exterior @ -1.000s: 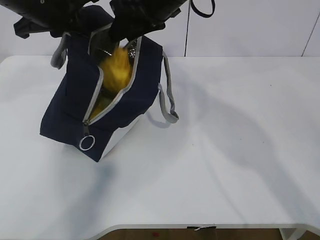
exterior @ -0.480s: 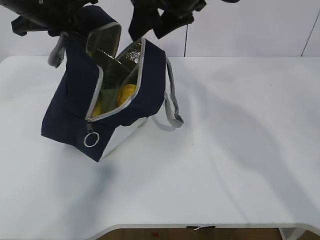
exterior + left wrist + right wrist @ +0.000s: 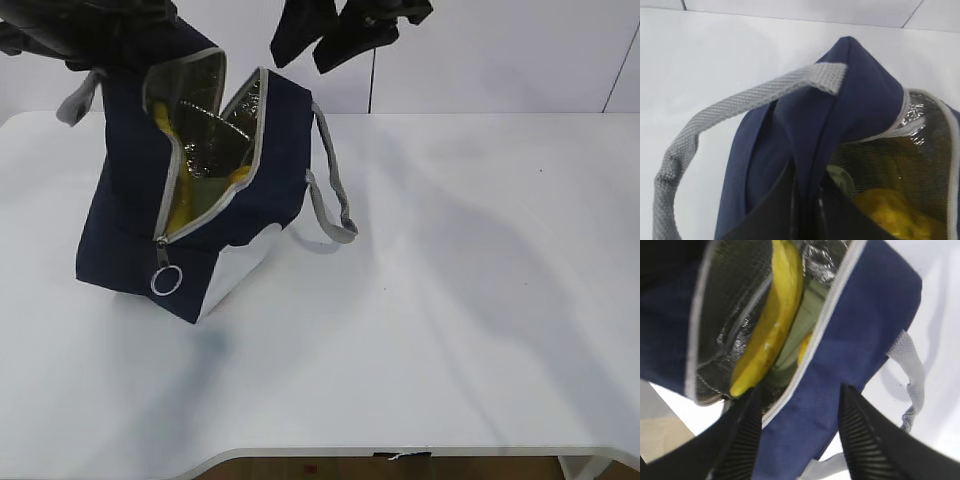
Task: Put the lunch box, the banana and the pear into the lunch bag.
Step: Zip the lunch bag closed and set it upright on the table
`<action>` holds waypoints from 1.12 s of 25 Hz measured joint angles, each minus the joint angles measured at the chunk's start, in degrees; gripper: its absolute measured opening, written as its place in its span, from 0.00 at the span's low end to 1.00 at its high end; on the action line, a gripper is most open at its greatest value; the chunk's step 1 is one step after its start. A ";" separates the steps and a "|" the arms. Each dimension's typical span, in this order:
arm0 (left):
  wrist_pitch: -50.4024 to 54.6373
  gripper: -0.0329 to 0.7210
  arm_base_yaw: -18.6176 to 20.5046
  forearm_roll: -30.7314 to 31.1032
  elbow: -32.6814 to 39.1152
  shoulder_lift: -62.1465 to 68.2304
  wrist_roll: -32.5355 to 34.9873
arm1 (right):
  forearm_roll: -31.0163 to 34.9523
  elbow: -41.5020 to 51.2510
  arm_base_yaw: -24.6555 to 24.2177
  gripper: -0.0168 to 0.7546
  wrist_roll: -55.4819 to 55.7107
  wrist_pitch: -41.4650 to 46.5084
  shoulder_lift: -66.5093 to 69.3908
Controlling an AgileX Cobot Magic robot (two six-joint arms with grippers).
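Exterior view: one bag [image 3: 130,230] stands tilted on the white table [image 3: 450,330], its zipper open, foil lining showing, a silver ring pull [image 3: 165,281] hanging at the front. Two grey straps [image 3: 330,205] show, one on each side. A yellow strip of the banana [image 3: 168,150] lies along the inside wall. The left gripper [image 3: 110,40] is at the bag's top rear corner; the right gripper [image 3: 335,30] hangs above the bag, clear of it, fingers apart and empty. A pale wall stands behind.

Left wrist view: dark fingers [image 3: 775,210] pinch the navy fabric of the bag [image 3: 855,95] beside a strap [image 3: 730,107]. Inside sit the pear [image 3: 890,212] and a bit of the green box [image 3: 840,180] lid.

Right wrist view: the spread fingers [image 3: 865,440] frame the open bag [image 3: 865,325]. One banana [image 3: 770,320] lies lengthwise on the box [image 3: 800,325]; a yellow sliver beside the lid may be the pear.
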 joint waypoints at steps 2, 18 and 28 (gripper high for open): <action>0.22 0.04 0.00 0.96 0.00 0.00 0.00 | 0.88 0.00 0.00 0.55 0.42 0.00 0.81; 1.22 0.04 0.00 2.58 0.00 0.00 0.00 | 1.01 0.00 -0.97 0.53 6.43 0.00 6.37; 1.35 0.04 0.00 2.58 0.00 0.00 0.00 | 3.80 0.00 -1.20 0.50 6.84 0.00 9.56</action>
